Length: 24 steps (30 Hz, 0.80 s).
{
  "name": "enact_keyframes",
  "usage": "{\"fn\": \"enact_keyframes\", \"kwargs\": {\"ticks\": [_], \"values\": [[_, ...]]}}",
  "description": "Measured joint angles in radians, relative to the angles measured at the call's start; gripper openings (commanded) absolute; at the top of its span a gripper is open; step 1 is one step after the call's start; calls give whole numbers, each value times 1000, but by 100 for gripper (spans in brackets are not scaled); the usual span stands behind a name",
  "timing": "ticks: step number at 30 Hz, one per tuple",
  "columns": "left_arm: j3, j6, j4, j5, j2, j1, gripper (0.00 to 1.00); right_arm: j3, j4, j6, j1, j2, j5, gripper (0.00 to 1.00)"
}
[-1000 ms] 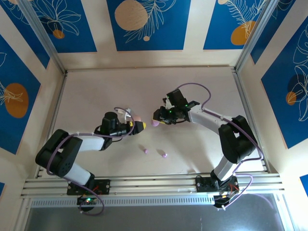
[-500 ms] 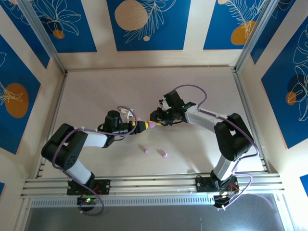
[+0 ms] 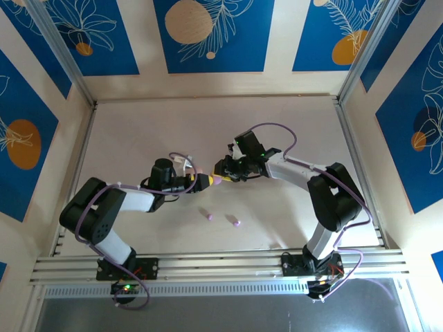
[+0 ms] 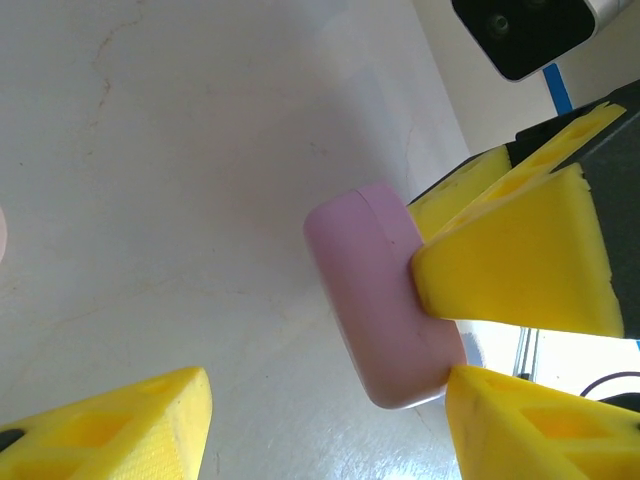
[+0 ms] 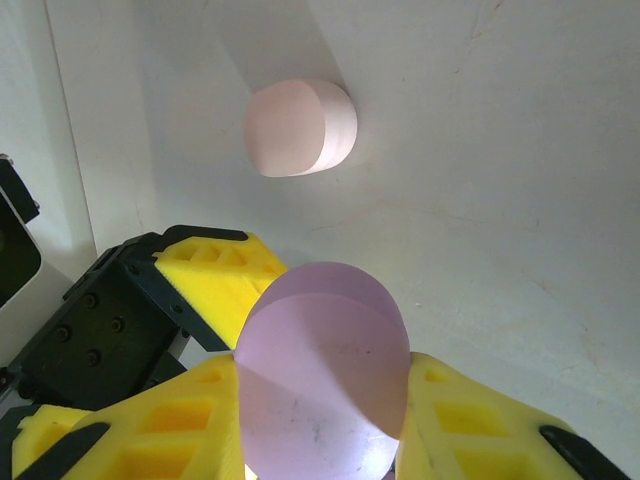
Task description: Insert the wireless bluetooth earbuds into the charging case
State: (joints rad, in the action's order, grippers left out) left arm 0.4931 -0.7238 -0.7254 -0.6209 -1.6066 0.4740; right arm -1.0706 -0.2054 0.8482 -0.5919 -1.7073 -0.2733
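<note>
Holding the purple case (image 5: pixel 322 350), your right gripper (image 3: pixel 227 170) had its yellow fingers (image 5: pixel 205 425) clamped on the case's opposite sides, out over the middle of the table (image 3: pixel 138 131). The rounded end and the seam (image 4: pixel 362 192) between lid and base stuck out free toward the other arm. My reading is that you held it this way to steady it while the lid was worked open. The case hung clear above the table.

Your left gripper (image 4: pixel 328 400) met it nose to nose, jaws spread and grasping nothing. One of its fingers sat just beside the case's lower end, and the other stood well off over bare table. That pose looked like a reach for the lid, not a grip already made.

A pink case (image 5: pixel 300 128) lay on the table just beyond the two grippers. It looked shut and nothing touched it.

Two earbuds lay loose on the table nearer the arm bases, one (image 3: pixel 208 215) near the other (image 3: pixel 236 223), both well apart from the cases. Neither sat in a case, so I judged the task to be early: the purple case had to open first. Its smooth shell might have twisted in the fingers if you had pushed off centre.
</note>
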Motion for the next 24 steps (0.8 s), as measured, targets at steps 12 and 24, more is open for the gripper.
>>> {"fn": "enact_keyframes", "kwargs": {"ticks": [12, 24], "values": [[4, 19, 19, 7, 7, 0, 58, 3, 0, 0, 0, 0, 0, 31], [6, 26, 61, 39, 8, -1, 57, 14, -6, 0, 0, 4, 0, 31]]}}
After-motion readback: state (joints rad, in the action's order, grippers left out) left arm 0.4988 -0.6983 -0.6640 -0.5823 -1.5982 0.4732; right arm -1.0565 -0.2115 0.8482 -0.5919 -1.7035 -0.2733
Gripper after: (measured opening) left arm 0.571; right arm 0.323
